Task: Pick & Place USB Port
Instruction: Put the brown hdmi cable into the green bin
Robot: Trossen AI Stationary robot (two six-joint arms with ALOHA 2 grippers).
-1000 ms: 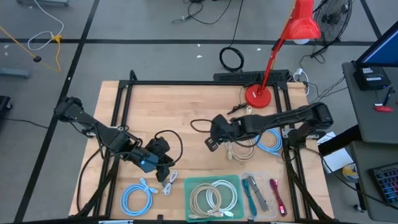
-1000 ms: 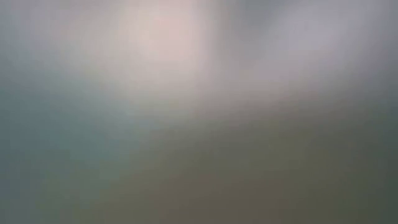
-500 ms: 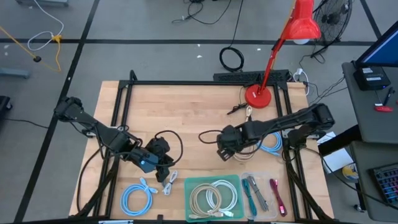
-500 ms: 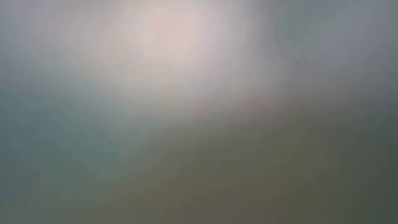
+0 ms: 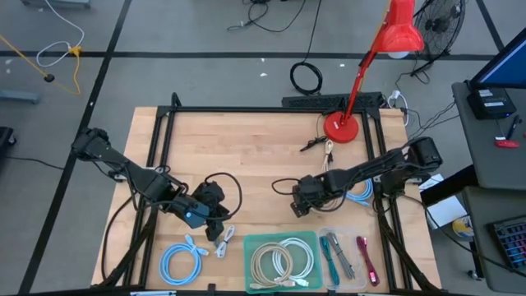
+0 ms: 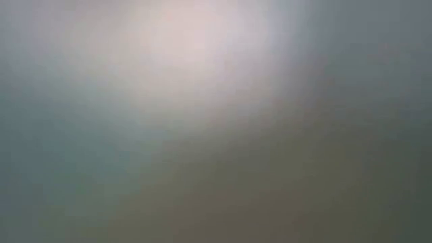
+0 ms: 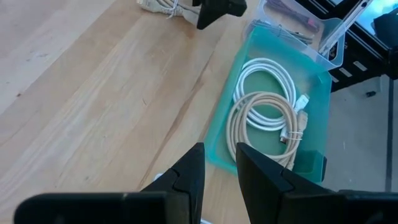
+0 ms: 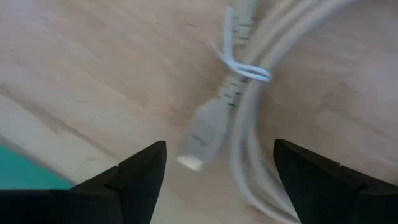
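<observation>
While left gripper (image 5: pixel 215 215): unmoved, narrow gap, nothing visibly held.
Right gripper (image 5: pixel 301 204): shifted toward trays — now wide open above beige cable (image 8: pixel 239 93).

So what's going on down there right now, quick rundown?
Right gripper open above a bundled beige cable on the table. Left gripper parked beside the green tray, nothing seen held. Nothing in the way.

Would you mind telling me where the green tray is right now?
In the high view, the green tray sits at the table's near edge, between the blue cable and the clear bin.
</observation>
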